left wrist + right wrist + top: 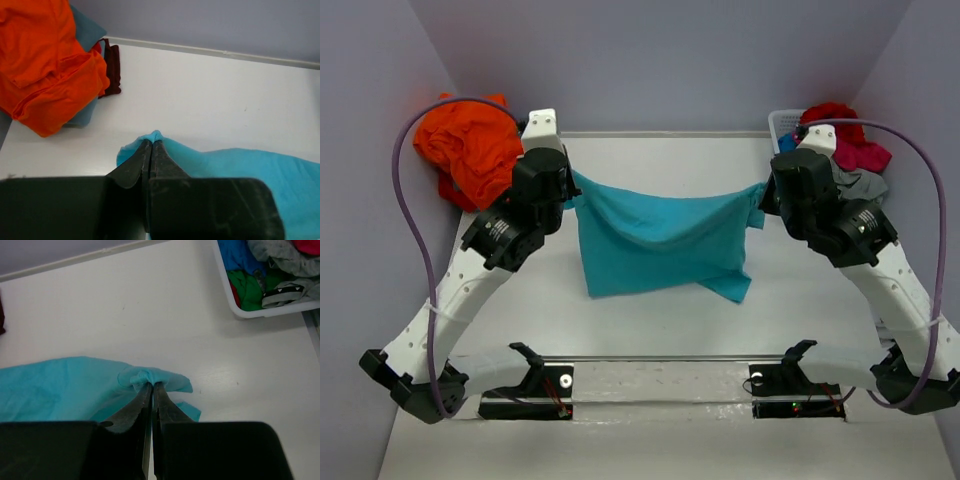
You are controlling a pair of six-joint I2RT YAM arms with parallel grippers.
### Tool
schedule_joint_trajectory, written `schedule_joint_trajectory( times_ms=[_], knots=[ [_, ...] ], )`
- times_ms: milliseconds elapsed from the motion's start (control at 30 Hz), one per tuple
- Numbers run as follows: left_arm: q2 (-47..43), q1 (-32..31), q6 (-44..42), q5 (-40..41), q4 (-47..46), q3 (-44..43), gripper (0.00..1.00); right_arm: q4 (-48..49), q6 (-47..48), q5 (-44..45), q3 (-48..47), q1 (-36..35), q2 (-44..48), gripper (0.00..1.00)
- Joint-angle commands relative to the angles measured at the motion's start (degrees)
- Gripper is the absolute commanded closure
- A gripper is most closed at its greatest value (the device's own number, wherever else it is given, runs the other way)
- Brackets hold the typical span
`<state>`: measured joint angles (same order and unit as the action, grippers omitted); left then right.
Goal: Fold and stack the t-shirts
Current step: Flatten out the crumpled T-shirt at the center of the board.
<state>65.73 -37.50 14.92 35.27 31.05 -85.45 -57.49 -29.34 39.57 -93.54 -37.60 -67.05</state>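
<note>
A turquoise t-shirt hangs stretched between two robot arms over the middle of a white table. The left gripper is clamped on one top corner and the right gripper on the other. An orange shirt lies heaped at far left. A white basket of mixed clothes sits at far right.

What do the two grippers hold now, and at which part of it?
Both hold the turquoise t-shirt: the left gripper pinches one end of its top edge, the right gripper the other end.
</note>
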Motion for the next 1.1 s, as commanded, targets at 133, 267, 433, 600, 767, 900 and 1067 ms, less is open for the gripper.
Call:
schedule_joint_trajectory(
  times_ms=[133,267,433,600,767,900,1067],
  knots=[
    [-12.38,0.23,-3.05,-2.91,-13.46,3.89,0.94,13.71,6.04,-5.63,4.85,-0.36,10.79,0.93],
    [-18.34,0.23,-4.90,-7.14,-16.63,5.03,0.94,17.67,9.56,-11.52,4.42,-0.36,14.04,0.93],
    [-22.92,0.23,-6.56,-6.44,-17.16,4.15,0.94,21.54,12.20,-14.96,4.24,-0.36,19.04,0.93],
    [-26.09,0.23,-8.67,-2.14,-17.95,3.71,0.94,27.07,15.36,-14.00,6.70,-0.36,22.66,0.93],
    [-24.96,0.23,-10.43,0.24,-20.06,4.59,0.94,28.40,17.74,-12.15,5.91,-0.36,19.86,0.93],
    [-21.71,0.23,-9.30,2.08,-22.43,8.00,0.94,27.44,16.69,-9.70,6.61,-0.36,15.47,0.93],
    [-15.56,0.23,-8.24,3.75,-23.66,10.65,0.94,23.85,12.91,-7.94,7.23,-0.36,7.57,0.93]
  ],
)
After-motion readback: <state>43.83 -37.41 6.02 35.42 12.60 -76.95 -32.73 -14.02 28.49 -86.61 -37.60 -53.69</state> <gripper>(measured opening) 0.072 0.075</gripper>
